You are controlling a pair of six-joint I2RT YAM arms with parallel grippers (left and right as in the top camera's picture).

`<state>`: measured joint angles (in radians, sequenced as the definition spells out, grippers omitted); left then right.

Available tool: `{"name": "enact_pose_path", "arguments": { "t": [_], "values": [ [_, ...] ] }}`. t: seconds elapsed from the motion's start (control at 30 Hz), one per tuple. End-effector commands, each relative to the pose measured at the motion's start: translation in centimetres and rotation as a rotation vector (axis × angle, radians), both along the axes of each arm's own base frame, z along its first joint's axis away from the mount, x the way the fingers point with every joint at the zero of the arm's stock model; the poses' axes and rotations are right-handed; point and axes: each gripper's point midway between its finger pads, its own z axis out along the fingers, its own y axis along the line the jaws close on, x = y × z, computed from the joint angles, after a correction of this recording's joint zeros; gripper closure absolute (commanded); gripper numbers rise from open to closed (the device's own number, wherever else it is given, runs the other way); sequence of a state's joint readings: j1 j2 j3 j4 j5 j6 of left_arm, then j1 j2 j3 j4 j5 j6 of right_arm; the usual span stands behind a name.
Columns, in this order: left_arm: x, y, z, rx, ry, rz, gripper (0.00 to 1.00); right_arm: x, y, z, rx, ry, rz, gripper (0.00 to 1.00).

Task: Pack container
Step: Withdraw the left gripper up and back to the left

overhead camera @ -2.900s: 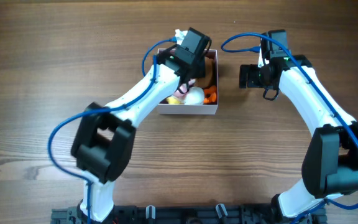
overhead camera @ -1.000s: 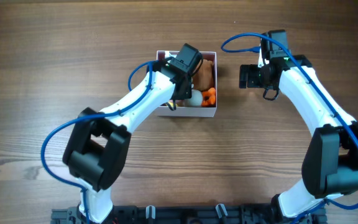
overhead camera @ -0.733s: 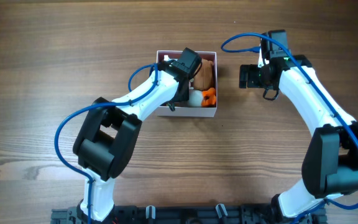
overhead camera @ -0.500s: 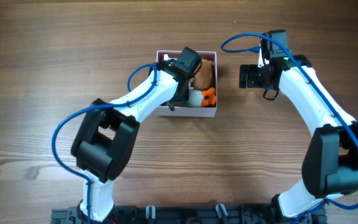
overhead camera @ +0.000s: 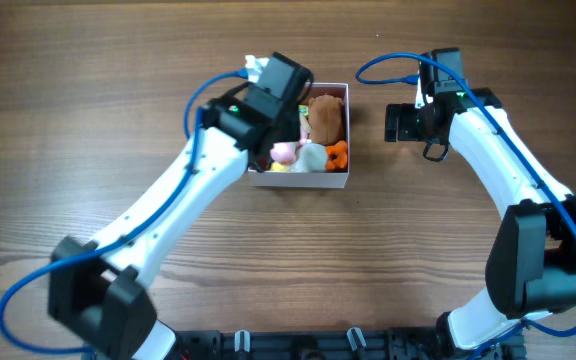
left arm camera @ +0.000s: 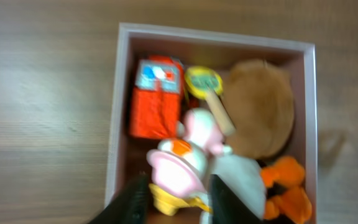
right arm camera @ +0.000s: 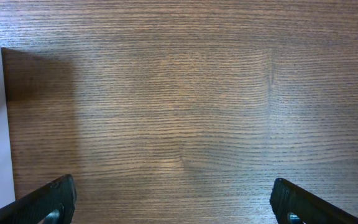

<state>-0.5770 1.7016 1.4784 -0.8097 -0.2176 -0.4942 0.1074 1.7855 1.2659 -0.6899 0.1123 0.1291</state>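
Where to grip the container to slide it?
Probably the far wall rim of the container, from straight above: the wall is thin and upright, and a bare strip inside it, beyond the red toy, leaves room for an inner finger.

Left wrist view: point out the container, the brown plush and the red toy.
container (left arm camera: 216, 36), left wrist view, top rim.
brown plush (left arm camera: 260, 109), left wrist view, its middle.
red toy (left arm camera: 153, 109), left wrist view, its red body.

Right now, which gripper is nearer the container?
Left. The left gripper hangs directly above the container, over the pink toy inside. The right gripper stands off its right side, over the wooden table, jaws wide.
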Motion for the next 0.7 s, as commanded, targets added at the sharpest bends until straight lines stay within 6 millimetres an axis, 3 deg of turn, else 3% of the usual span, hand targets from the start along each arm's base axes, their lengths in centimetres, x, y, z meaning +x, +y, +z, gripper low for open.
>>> {"name": "enact_pose_path", "arguments": {
  "t": [0.0,0.07,0.1,0.17,0.2,0.27,0.37,0.67],
  "values": [
    [1.6,5.8,3.5,0.099,-0.115,0.114,0.43,0.1,0.0,0.4,0.003,-0.012,0.010,0.00],
    [2.1,8.3,4.1,0.131,-0.130,0.162,0.41,0.1,0.0,0.4,0.003,-0.012,0.009,0.00],
    [2.4,9.8,4.3,0.144,-0.134,0.201,0.34,0.1,0.0,0.4,0.003,-0.012,0.009,0.00],
    [2.9,12.1,4.4,0.149,-0.131,0.258,0.05,0.1,0.0,0.4,0.003,-0.012,0.009,0.01],
    [3.1,13.5,4.4,0.151,-0.129,0.292,0.00,0.1,0.0,0.4,0.003,-0.012,0.009,0.00],
    [3.5,15.7,4.4,0.154,-0.125,0.346,0.00,0.1,0.0,0.4,0.003,-0.012,0.009,0.00],
    [3.6,17.5,4.4,0.157,-0.123,0.390,0.00,0.1,0.0,0.4,0.003,-0.012,0.009,0.00],
    [3.6,17.8,4.4,0.158,-0.122,0.396,0.00,0.1,0.0,0.4,0.002,-0.012,0.010,0.00]
  ]
}}
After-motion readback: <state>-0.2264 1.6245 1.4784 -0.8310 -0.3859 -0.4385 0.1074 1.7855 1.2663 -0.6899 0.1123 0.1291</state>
